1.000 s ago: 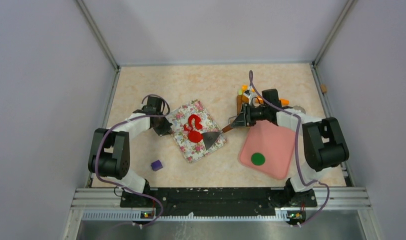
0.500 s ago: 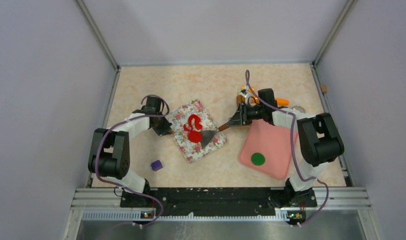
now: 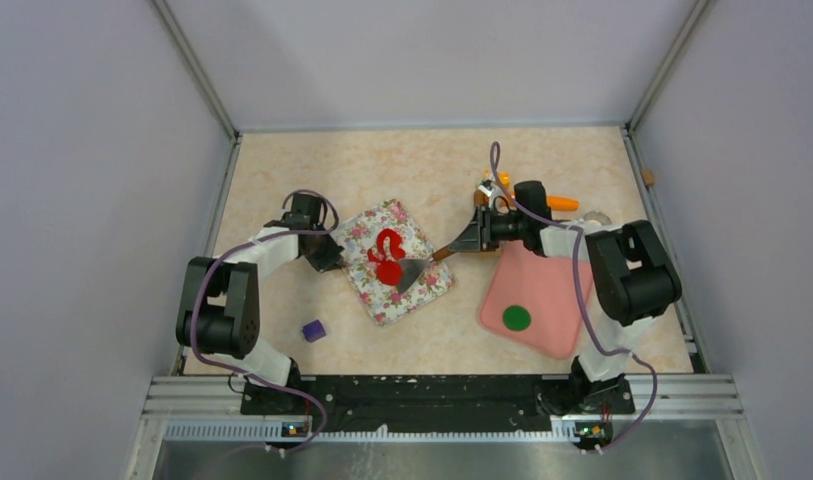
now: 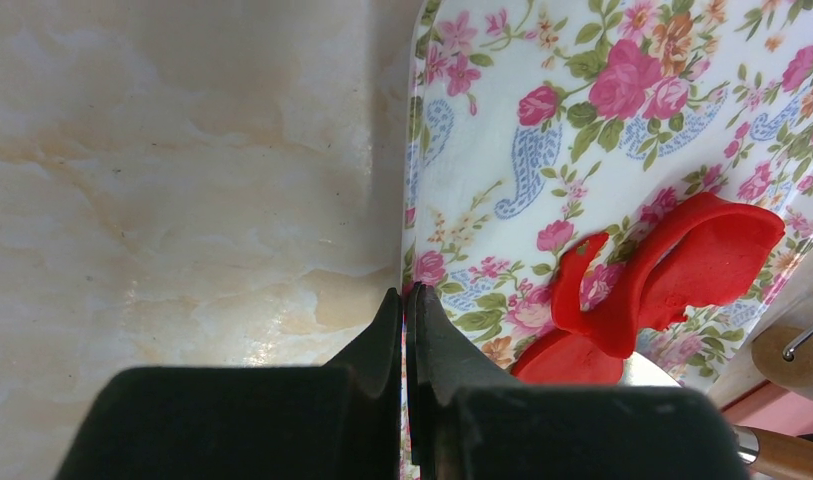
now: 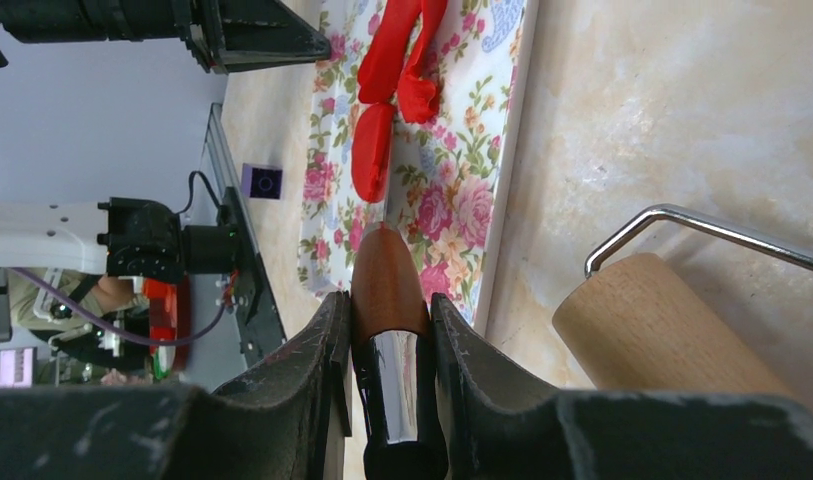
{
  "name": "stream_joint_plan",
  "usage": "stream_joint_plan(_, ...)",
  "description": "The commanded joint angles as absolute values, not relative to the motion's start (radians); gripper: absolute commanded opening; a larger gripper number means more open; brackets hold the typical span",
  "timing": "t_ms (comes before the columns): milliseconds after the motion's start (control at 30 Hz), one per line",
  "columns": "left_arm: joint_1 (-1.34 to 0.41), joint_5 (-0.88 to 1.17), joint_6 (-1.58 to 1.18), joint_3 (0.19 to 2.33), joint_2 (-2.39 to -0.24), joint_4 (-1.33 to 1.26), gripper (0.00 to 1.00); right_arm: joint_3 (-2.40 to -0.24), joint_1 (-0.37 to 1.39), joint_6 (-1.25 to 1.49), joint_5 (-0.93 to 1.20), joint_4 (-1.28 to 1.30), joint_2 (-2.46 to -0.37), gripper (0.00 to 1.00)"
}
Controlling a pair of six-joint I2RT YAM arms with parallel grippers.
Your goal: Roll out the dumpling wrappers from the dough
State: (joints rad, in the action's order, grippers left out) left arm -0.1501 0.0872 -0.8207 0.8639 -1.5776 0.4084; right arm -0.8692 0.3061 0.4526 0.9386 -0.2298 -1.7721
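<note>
The left pincer (image 4: 404, 300) is pinched narrow on the edge of the thin floral-printed mat (image 3: 402, 292), which is laid on the marbled beige bench (image 3: 282, 170). The brown wooden handle of the metal-bladed spatula (image 3: 417, 272) is clamped in the right pincer (image 5: 387, 310). Just ahead of that pincer, at the blade's tip, the bright red round clay wrapper (image 3: 388, 273) is seen flat on the mat. Whether the blade is slid beneath it cannot be told. The ragged red clay strip (image 3: 387, 243) is found just beyond it.
</note>
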Motion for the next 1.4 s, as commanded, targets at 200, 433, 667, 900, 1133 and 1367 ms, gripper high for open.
stream_joint_plan(200, -0.124, 0.123, -0.736, 0.847, -1.602, 0.392, 0.00, -0.844, 0.342, 0.518, 1.011, -0.417, -1.763, 0.00)
stream_joint_plan(433, -0.104, 0.148, -0.647, 0.887, -1.624, 0.382, 0.00, -0.778, 0.335, 0.825, 1.072, -0.743, -1.781, 0.00)
stream_joint_plan(667, -0.092, 0.248, -0.511, 0.962, -1.632, 0.399, 0.00, -0.723, 0.334, 1.053, 1.084, -1.070, -1.838, 0.00)
stream_joint_plan(900, -0.068, 0.341, -0.400, 1.093, -1.624, 0.460, 0.32, -0.728, 0.304, 1.042, 1.099, -1.003, -1.757, 0.00)
stream_joint_plan(1133, -0.052, 0.436, -0.327, 1.179, -1.618, 0.476, 0.39, -0.748, 0.151, 0.822, 1.157, -0.596, -1.562, 0.00)
stream_joint_plan(1367, -0.051, 0.400, -0.331, 1.157, -1.551, 0.463, 0.40, -0.906, -0.094, 0.439, 1.256, 0.074, -1.413, 0.00)
